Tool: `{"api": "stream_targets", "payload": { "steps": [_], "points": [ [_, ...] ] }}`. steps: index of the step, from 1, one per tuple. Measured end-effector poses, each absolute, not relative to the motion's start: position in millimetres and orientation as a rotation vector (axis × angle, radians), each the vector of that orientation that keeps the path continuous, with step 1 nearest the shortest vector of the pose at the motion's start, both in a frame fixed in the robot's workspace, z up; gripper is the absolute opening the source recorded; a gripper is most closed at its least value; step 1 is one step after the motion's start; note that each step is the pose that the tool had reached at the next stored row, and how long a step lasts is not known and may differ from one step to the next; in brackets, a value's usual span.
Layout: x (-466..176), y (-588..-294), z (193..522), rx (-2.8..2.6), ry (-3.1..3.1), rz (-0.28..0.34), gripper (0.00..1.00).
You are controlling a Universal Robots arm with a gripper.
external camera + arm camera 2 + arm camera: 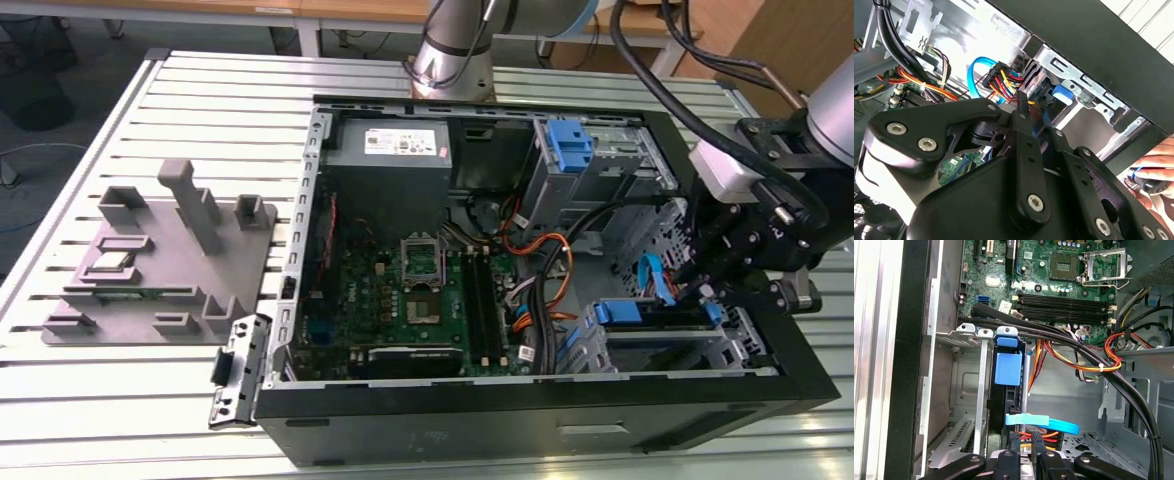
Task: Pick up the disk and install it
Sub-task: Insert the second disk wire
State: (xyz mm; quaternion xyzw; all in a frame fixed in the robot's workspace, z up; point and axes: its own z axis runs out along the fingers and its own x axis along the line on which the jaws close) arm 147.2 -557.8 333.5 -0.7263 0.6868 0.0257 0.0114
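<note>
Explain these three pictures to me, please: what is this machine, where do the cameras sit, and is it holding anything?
It is one robot arm working over an open black computer case on a slatted metal table. The exterior view looks on from off the arm. Both wrist views ride on the arm, looking past its black hand. Beside the case lies a grey plastic fixture. The flat disk with blue plastic rails stands on edge in the case's metal bay, just ahead of the hand. Whether the hand grips it, I cannot tell.

Robotics lab or workshop bench.
An opened computer case [534, 400] lies on a slotted aluminium table [174, 90], beside a grey fixture block [160, 260].
</note>
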Motion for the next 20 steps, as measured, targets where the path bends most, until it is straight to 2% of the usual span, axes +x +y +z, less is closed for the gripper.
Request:
{"api": "stream_targets", "payload": {
  "steps": [20],
  "points": [
    [147,-558,364,-2.265,2.142,0.081,0.24]
  ]
}}
